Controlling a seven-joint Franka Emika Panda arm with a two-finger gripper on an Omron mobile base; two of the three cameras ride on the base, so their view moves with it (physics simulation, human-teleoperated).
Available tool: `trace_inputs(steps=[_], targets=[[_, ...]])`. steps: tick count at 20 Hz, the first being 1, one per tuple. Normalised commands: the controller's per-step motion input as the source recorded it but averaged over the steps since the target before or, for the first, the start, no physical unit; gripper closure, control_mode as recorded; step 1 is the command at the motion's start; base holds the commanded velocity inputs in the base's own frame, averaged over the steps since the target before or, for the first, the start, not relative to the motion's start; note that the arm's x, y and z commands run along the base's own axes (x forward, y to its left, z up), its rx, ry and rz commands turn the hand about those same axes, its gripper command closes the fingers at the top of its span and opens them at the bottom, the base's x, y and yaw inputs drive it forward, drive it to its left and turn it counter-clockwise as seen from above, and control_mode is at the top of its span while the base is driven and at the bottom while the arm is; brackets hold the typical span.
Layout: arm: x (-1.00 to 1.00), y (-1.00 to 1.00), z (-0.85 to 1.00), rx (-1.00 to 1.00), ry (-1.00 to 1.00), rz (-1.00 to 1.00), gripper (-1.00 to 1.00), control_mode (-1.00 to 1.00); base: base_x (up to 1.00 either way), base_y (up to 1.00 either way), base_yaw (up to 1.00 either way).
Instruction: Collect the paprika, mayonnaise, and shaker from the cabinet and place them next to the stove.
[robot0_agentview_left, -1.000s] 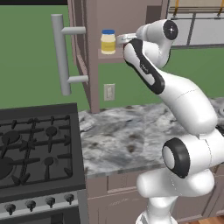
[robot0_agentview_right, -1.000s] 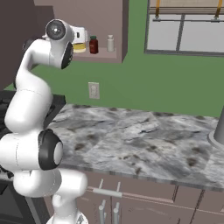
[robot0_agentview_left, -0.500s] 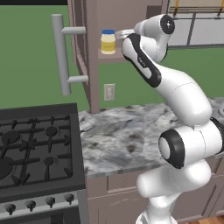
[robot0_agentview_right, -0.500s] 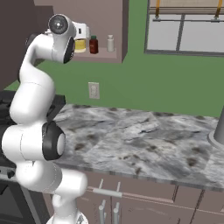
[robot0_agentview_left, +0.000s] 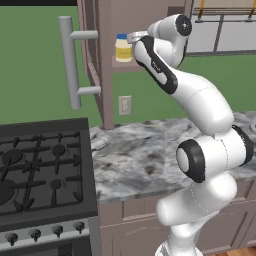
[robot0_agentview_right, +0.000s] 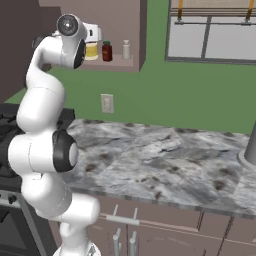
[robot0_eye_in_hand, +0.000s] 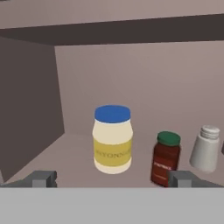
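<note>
I am looking along the tool (robot0_eye_in_hand: 112, 178) into the open cabinet (robot0_eye_in_hand: 30, 105), and its two finger tips (robot0_eye_in_hand: 43, 178) are standing wide apart with nothing between them. The tool is sitting at the shelf's front edge, aimed at the mayonnaise (robot0_eye_in_hand: 113, 139), which is standing upright on the shelf, a little way in. Just right of it in the hand view the paprika (robot0_eye_in_hand: 166, 159) is standing upright, apart from the yellow jar, and right of that the shaker (robot0_eye_in_hand: 205, 148) is appearing to lean slightly, also apart from its neighbour.

From the right base view I am seeing the same row on the shelf: mayonnaise (robot0_agentview_right: 91, 49) partly behind the white hand, then paprika (robot0_agentview_right: 106, 51), then shaker (robot0_agentview_right: 126, 49), spaced along the shelf.

In the left base view the arm is reaching up from the lower right to the cabinet (robot0_agentview_left: 107, 60), with the hand just beside the mayonnaise (robot0_agentview_left: 123, 48). The cabinet door is standing open to the left, its grey bar handle (robot0_agentview_left: 69, 62) facing me. Below, the stove (robot0_agentview_left: 42, 172) is sitting at the left, touching the marbled counter (robot0_agentview_left: 135, 157), well below the shelf.
</note>
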Motion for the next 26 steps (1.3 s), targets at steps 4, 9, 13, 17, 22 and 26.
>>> trace_inputs(steps=[4, 9, 13, 17, 22, 26], targets=[[0.26, 0.12, 0.07, 0.0, 0.01, 0.0, -1.0, -1.0, 0.0, 0.0, 0.0], [0.26, 0.12, 0.1, 0.0, 0.02, 0.0, -1.0, -1.0, 0.0, 0.0, 0.0], [0.22, 0.1, 0.03, 0.0, 0.03, 0.0, -1.0, -1.0, 0.0, 0.0, 0.0], [0.15, 0.11, 0.0, 0.0, 0.02, 0.0, -1.0, -1.0, 0.0, 0.0, 0.0], [0.17, 0.06, 0.0, -0.01, -0.01, 0.0, -1.0, -1.0, 0.0, 0.0, 0.0], [0.06, 0.01, 0.0, 0.0, -0.09, 0.0, -1.0, -1.0, 0.0, 0.0, 0.0]])
